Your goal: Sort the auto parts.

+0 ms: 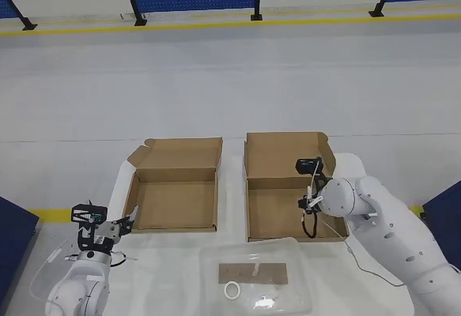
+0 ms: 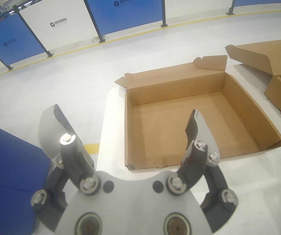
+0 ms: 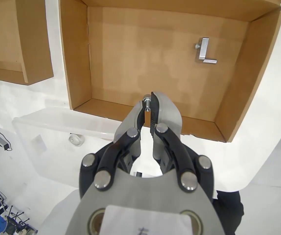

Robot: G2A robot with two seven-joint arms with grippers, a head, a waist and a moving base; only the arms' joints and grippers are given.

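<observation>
We read the step as the drop-off. The right hand (image 3: 148, 103) is clamped on a small metal pin (image 3: 146, 98), pinched at the very fingertips, over the right box (image 3: 265, 50) and close to its near wall. How high it hangs above the box floor we cannot tell. An L-shaped bracket (image 3: 205, 51) already lies in that box toward the far corner, well apart from the pin.

The left hand (image 2: 125, 111) sits with its fingers spread wide and nothing between them, just beside the near corner of the left box (image 2: 177, 86), which has nothing in it.

The clear tray (image 1: 214, 257) sits on the table (image 1: 167, 261) in front of both boxes. It holds a white ring (image 1: 232, 291) and a cardboard strip (image 1: 254, 272).

To do this well, we'd carry the pin further in past the near wall first, since a release here could clip the rim or land between box and tray. We'd go low before letting go, because a small round part likely rolls or bounces on cardboard. We'd aim for bare floor, not on top of the bracket, open fully, then lift straight up clear of the walls. The ring looks like the next pick, probably for the left box.
</observation>
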